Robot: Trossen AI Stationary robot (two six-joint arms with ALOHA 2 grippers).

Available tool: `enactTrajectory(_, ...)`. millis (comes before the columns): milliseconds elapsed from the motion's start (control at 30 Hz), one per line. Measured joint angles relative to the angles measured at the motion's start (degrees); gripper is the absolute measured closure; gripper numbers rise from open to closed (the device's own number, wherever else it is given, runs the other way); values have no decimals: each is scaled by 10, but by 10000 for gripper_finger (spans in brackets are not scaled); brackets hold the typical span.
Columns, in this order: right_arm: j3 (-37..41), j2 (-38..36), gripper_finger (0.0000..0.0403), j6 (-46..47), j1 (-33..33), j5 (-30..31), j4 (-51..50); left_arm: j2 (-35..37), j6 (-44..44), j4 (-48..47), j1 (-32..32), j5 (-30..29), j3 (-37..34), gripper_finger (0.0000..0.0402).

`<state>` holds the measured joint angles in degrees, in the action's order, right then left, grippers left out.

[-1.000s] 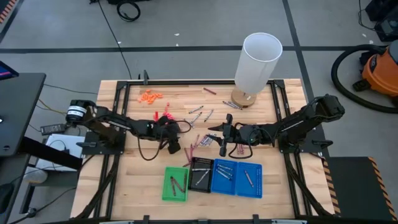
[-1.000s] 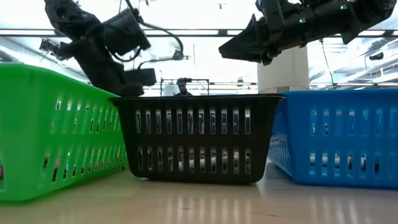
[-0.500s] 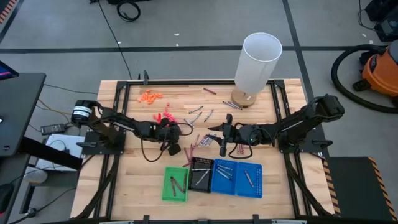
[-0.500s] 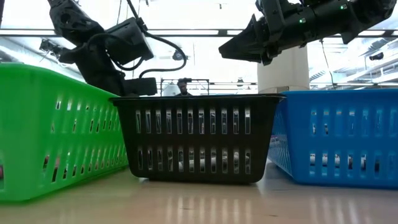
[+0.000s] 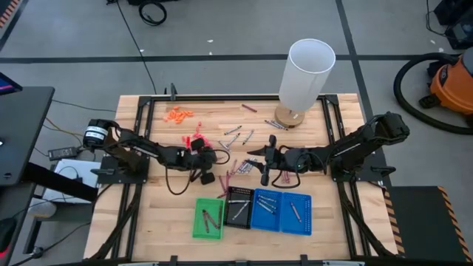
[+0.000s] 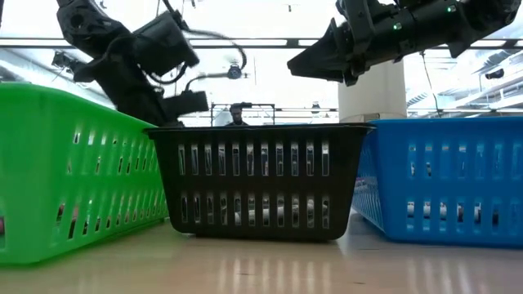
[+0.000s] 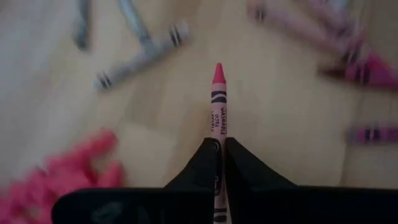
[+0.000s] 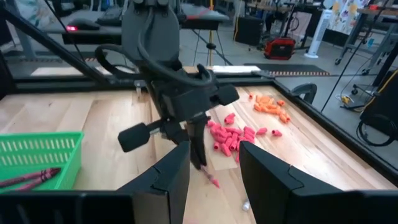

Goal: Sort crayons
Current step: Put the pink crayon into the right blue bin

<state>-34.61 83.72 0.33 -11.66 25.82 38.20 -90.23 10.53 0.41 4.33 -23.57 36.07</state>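
Trays, nearest edge: green tray [image 5: 208, 220] holds maroon crayons; black tray [image 5: 238, 206] and left blue tray [image 5: 281, 211] hold grey ones, right blue tray a pinkish one. Sorting partly done. Mid-table: left gripper [image 7: 219, 163], fingers pinched on a red crayon [image 7: 217, 99] above the wood; right gripper [image 8: 211, 163] waits beside it, fingers parted, empty. Beyond: loose crayons [image 5: 236, 137] unsorted, many left; pink bits [image 8: 233, 137], orange bits [image 5: 177, 114], white cylinder [image 5: 306, 72].
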Motion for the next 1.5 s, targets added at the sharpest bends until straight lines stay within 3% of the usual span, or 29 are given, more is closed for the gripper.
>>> enactTrajectory(367,0,0,256,-34,0,0,75,1,-133,255,25,-11,1,390)
enactTrajectory(767,0,0,256,-56,1,-20,134,2,-150,459,30,48,2,390)
enactTrajectory(1300,0,0,256,-59,1,-17,145,2,-189,468,33,74,50,390)
enactTrajectory(1500,0,0,287,-61,1,-19,149,2,-193,483,32,73,50,390)
